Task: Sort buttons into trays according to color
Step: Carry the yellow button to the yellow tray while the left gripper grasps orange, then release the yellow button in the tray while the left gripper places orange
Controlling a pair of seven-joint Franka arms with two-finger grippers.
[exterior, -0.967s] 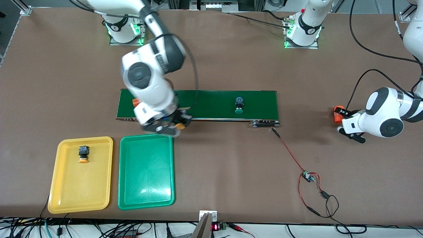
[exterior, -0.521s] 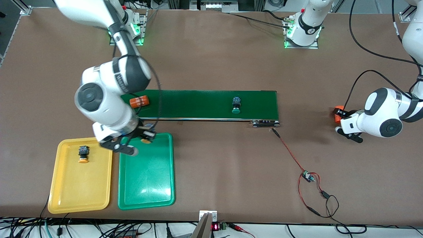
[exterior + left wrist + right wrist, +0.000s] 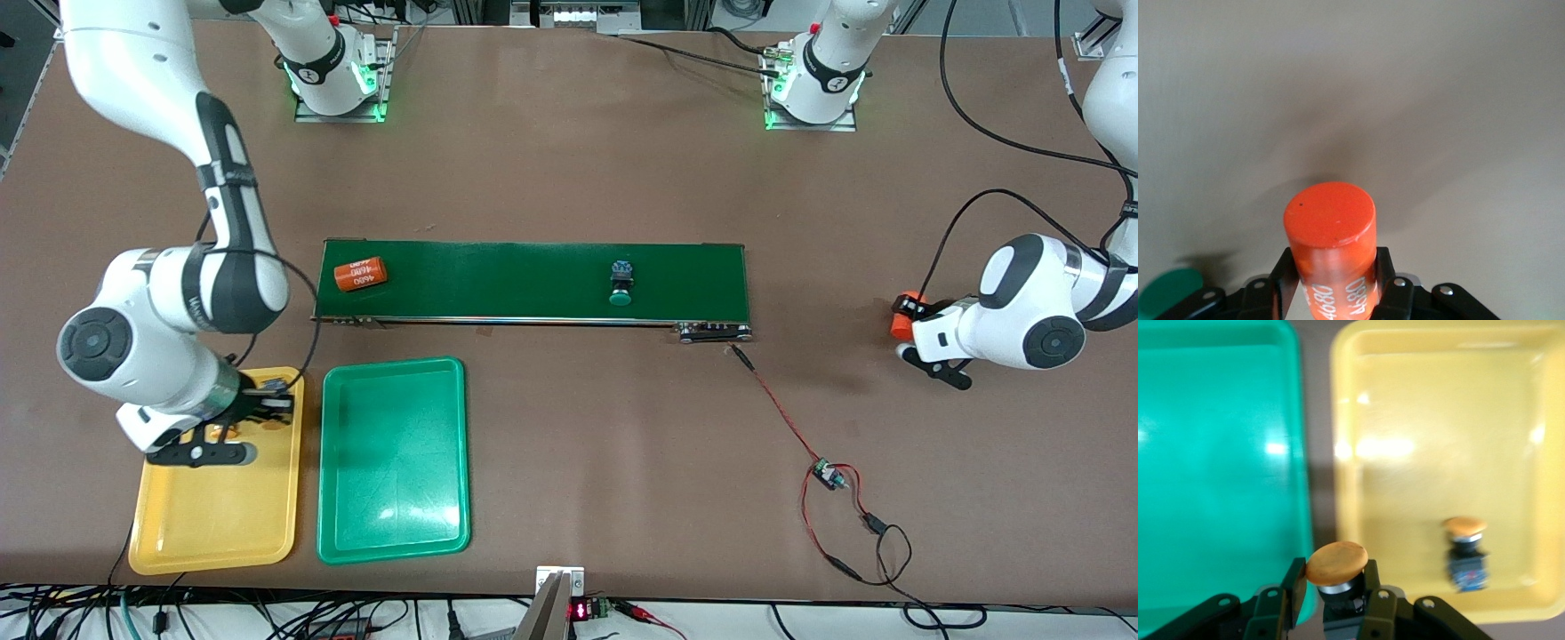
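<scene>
Right wrist view: an orange-capped button [image 3: 1336, 568] is seen pinched between the fingers of the right gripper [image 3: 1331, 590], carried over the edge of the yellow tray [image 3: 1511, 407] next to the green tray [image 3: 1211, 440].
Step in hand: the delivery of the second orange-capped button to the yellow tray is judged to be under way; release has not yet been made.
Next move: the gripper is to be lowered over bare tray floor, apart from the orange-capped button already lying there [image 3: 1465, 550], and the fingers parted.
Left gripper: it [image 3: 925, 360] is held low over the table toward the left arm's end, well apart from the conveyor belt [image 3: 533, 280]; in the left wrist view an orange cylinder with white print [image 3: 1331, 250] is seen clasped between its fingers.
Button count: four are made out, two orange-capped and two green-capped [image 3: 621, 283].
Green-capped buttons: one lies on the belt, not yet sorted.
Tray count: two, side by side; nothing is seen in the green one.
Cylinder count: two, the second [image 3: 361, 273] lying on the belt at the right arm's end.
Other: a small wired circuit board [image 3: 827, 476] lies on the table.
</scene>
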